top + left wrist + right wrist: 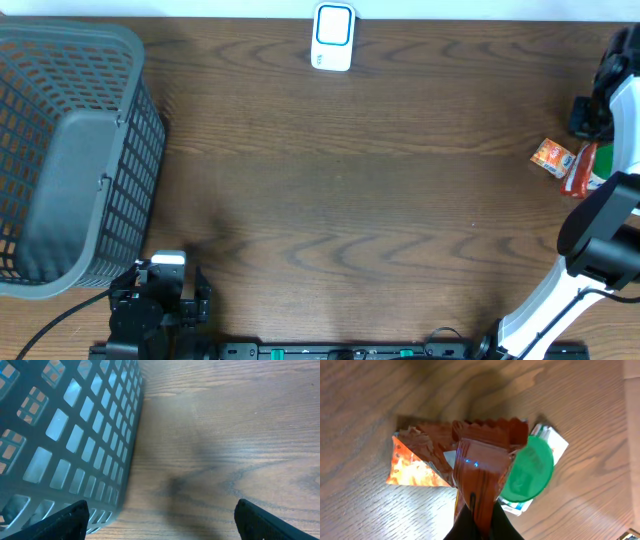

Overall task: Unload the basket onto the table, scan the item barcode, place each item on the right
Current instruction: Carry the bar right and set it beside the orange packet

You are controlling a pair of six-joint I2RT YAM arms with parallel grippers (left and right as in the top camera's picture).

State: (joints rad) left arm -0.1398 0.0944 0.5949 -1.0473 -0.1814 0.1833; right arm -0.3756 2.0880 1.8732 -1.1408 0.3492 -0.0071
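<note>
Two right gripper jaws pinch one edge of the brown sachet, probably light, crinkly, slippery and floppy beyond them; left gripper jaws stand wide.

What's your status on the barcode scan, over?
Left hand open and empty by the basket. Right hand shut on the red-brown packet, not yet at the scanner. Orange packet and green-lidded item crowd it.

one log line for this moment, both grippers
left gripper: open, beside basket | right gripper: shut on brown packet | scanner: far from packet | scan: not yet done
</note>
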